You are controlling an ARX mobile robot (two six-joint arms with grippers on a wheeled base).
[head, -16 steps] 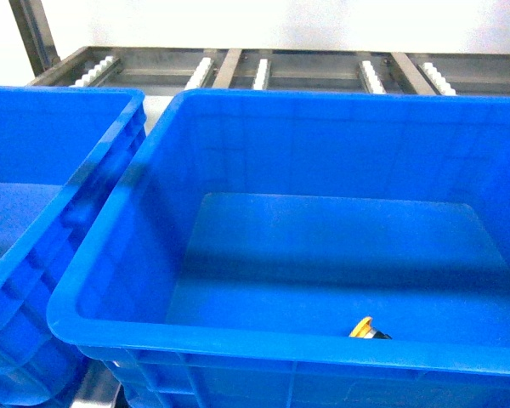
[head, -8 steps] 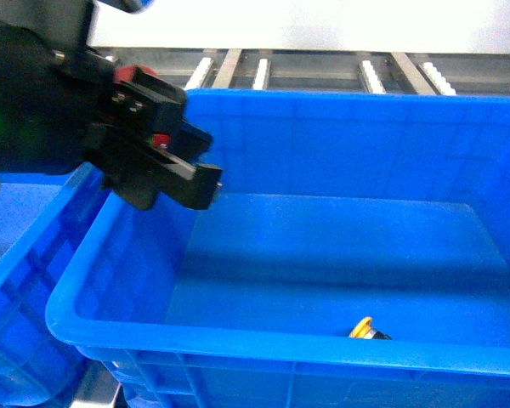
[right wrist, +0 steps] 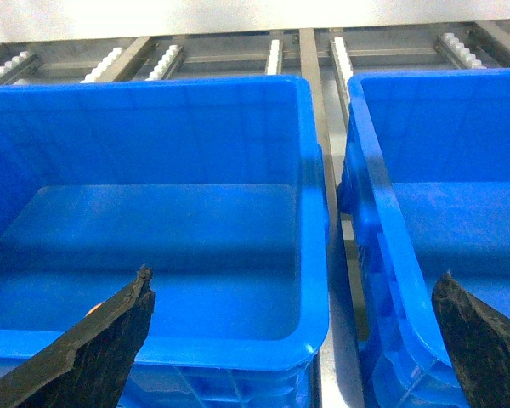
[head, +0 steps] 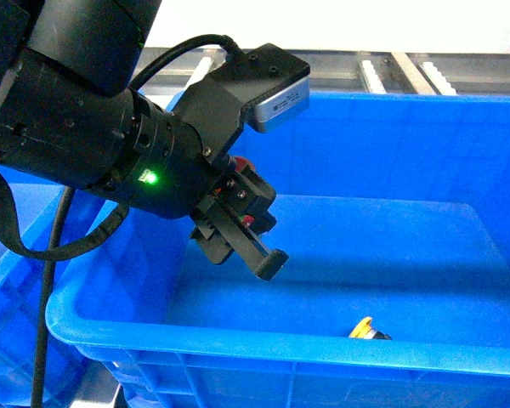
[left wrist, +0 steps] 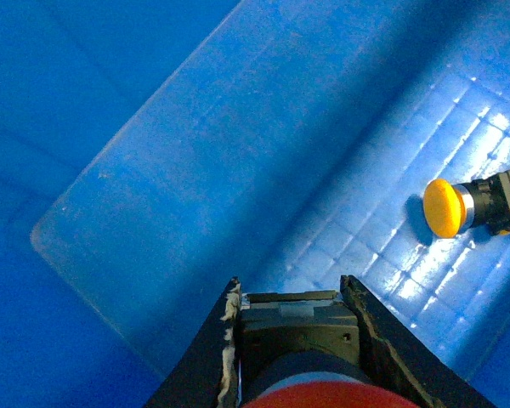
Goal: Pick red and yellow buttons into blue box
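- Carrying the red button (left wrist: 323, 393) in the closed left fingers (head: 246, 228), above the blue box (head: 238, 331) (yellow button (head: 362, 327) already inside).
- Next: open, drop it.
- Right fingers (right wrist: 293, 336) wide apart, empty.

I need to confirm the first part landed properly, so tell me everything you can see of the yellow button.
The yellow button lies on its side on the floor of the blue box, near the front wall in the head view. It has a rounded yellow-orange mushroom cap, a silvery collar behind it, then a black-and-clear switch block with a small yellow detail. It looks like plastic with a metal ring. Only the box floor touches it; the left pincer hangs apart from it, above the floor.
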